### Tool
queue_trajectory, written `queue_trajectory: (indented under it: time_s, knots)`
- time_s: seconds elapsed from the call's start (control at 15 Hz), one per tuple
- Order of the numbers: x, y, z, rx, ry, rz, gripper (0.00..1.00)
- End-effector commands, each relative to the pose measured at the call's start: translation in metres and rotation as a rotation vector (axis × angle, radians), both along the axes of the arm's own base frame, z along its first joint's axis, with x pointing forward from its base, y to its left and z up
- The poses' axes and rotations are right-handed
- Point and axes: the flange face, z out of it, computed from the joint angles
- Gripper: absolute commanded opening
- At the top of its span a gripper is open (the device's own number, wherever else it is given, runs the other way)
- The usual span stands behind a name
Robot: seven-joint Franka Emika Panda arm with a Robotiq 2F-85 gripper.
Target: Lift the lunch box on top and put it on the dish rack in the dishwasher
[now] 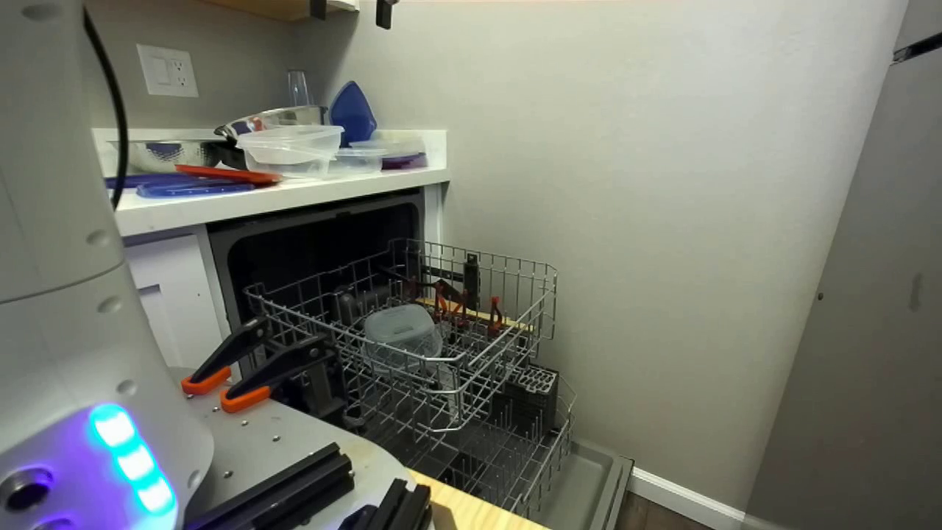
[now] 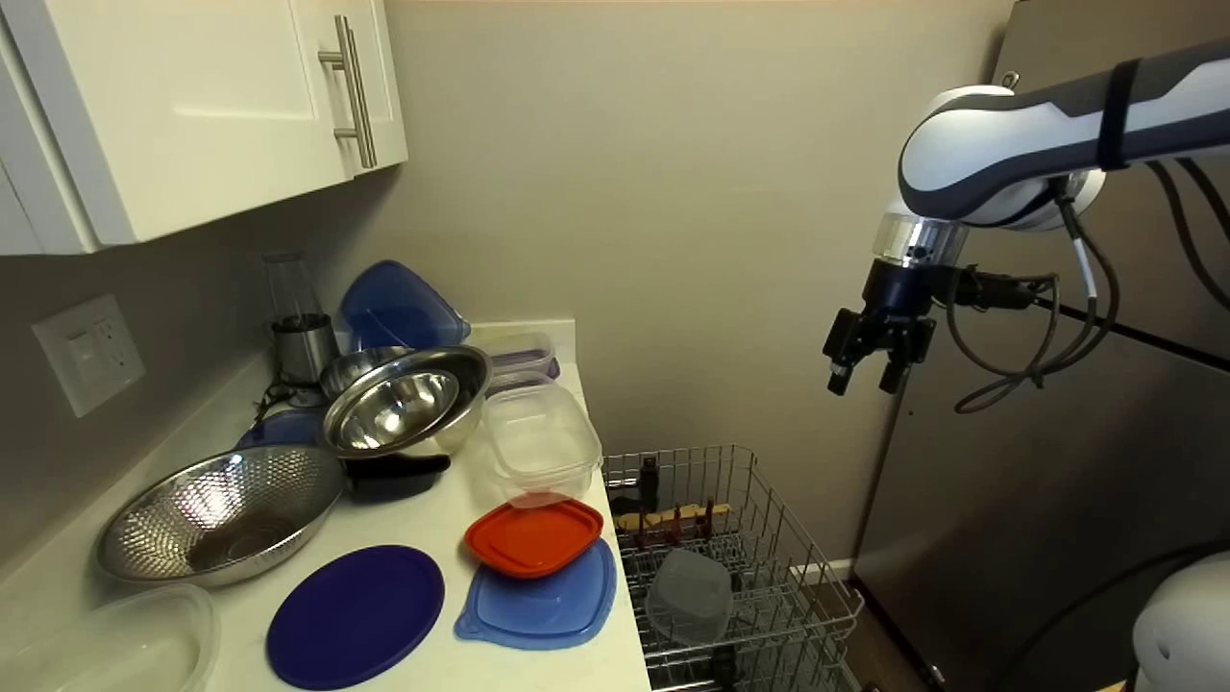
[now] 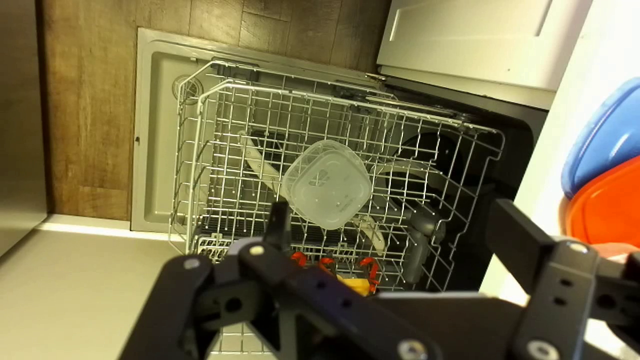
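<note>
A white tabletop ends against a plain gray wall, edged there by a low white backsplash. Above the tabletop hangs a white upper cabinet fitted with metal bar handles, the side wall below it in shadow; a white switch-and-outlet plate is mounted there, over the tabletop. A white lower cabinet sits beneath the tabletop, and further down lies a brown plank floor. Well apart from the tabletop, a tall gray panel stands beside the gray wall, whose foot carries a white baseboard. Light on that wall is brighter above the tabletop than below.
</note>
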Motion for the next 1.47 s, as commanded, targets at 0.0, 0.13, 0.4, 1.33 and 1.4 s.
queue_trajectory:
  time_s: [0.0,0.13,0.4,1.33,1.4]
  knots:
    - [0.0,0.0,0.001,0.0,0.001,0.0,1.0]
    - [0.0,0.0,0.001,0.0,0.001,0.0,1.0]
    - [0.0,0.0,0.001,0.0,0.001,0.0,1.0]
    - [0.094,0.108,-0.062,-0.043,-0.024,0.217,1.0]
    - [0.104,0.123,-0.071,-0.053,-0.031,0.225,1.0]
